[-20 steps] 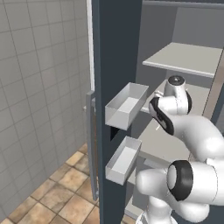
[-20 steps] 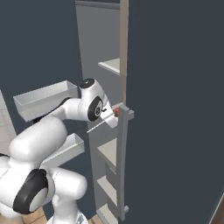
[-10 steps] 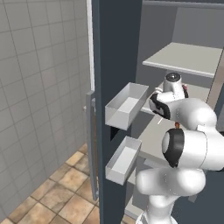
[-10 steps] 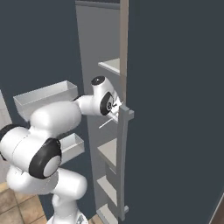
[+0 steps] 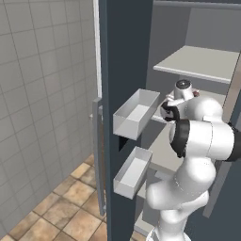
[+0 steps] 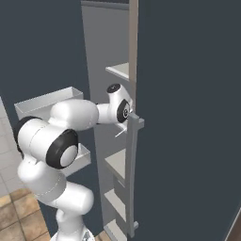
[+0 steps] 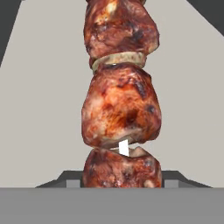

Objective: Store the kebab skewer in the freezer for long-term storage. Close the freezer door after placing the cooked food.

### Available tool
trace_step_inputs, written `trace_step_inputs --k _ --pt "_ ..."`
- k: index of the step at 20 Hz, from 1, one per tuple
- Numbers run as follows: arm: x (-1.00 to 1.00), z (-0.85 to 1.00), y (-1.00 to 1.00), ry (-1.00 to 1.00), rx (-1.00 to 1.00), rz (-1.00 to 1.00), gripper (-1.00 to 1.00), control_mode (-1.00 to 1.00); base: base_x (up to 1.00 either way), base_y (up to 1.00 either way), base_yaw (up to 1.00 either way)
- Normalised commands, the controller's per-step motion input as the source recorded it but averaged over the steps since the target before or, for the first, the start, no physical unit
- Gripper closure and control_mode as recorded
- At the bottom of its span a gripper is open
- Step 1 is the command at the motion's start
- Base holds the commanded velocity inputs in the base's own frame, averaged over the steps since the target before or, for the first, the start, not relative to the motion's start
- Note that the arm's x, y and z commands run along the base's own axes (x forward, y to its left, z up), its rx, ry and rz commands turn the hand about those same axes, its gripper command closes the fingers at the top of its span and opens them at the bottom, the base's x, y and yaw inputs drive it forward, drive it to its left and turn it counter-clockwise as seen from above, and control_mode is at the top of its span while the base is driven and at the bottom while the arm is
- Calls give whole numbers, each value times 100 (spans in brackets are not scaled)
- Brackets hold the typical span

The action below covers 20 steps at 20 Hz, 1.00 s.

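In the hand view we see the kebab skewer (image 7: 121,118) close against the camera, reddish-brown meat chunks stacked along the picture's middle with a sliver of pale stick showing between the lower two chunks. We take the jaws as clamped on the kebab skewer, as the fingers show on either side of the lowest meat chunk. Behind the meat lies a flat pale grey shelf (image 7: 43,109) of the freezer (image 6: 188,94). From the left base view, the freezer door (image 5: 123,70) stands open, edge-on to us, with two grey inner bins: an upper bin (image 5: 135,113) and a lower bin (image 5: 133,171). The arm (image 5: 202,141) reaches past these bins into the compartment, beneath a pale shelf board (image 5: 200,63). In the right base view, the thin pale stick end (image 6: 121,133) juts out beside the long grey handle (image 6: 132,174) of the plain door.
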Motion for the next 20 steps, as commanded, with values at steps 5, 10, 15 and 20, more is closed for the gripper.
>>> trace_step_inputs --k 5,10,15,20 --pt "32 -43 -9 0 0 0 100 -100 0 0 0" --pt "38 -16 -17 0 0 0 100 -100 0 0 0" --pt "36 -1 -25 0 0 1 100 -100 0 0 0" --pt "18 -2 -31 0 0 5 100 -100 0 0 0"
